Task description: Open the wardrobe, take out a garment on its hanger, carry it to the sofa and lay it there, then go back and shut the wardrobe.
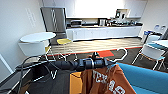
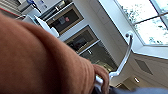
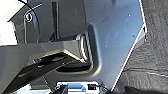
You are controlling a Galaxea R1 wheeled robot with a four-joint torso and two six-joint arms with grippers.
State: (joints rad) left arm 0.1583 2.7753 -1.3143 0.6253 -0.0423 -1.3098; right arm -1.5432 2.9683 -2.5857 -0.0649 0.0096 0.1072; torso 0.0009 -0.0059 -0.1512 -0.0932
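My left arm reaches in from the left across the head view, and the left gripper (image 1: 109,63) is shut on the white hanger (image 1: 122,53). The burnt-orange garment (image 1: 105,80) with white letters hangs below it, right beside the near end of the turquoise sofa (image 1: 147,80). In the left wrist view the orange garment (image 2: 37,57) is very close, with the hanger's curved hook (image 2: 125,55) rising past it toward the ceiling. The right wrist view looks at grey parts of my own body over dark carpet (image 3: 155,50).
A round white table (image 1: 37,37) with a white chair and a yellow stool (image 1: 64,41) stands at the left. Behind are a steel fridge (image 1: 53,20) and a long kitchen counter (image 1: 105,31). A white chair (image 1: 151,53) stands at the right, and a red mat (image 1: 105,53) lies ahead.
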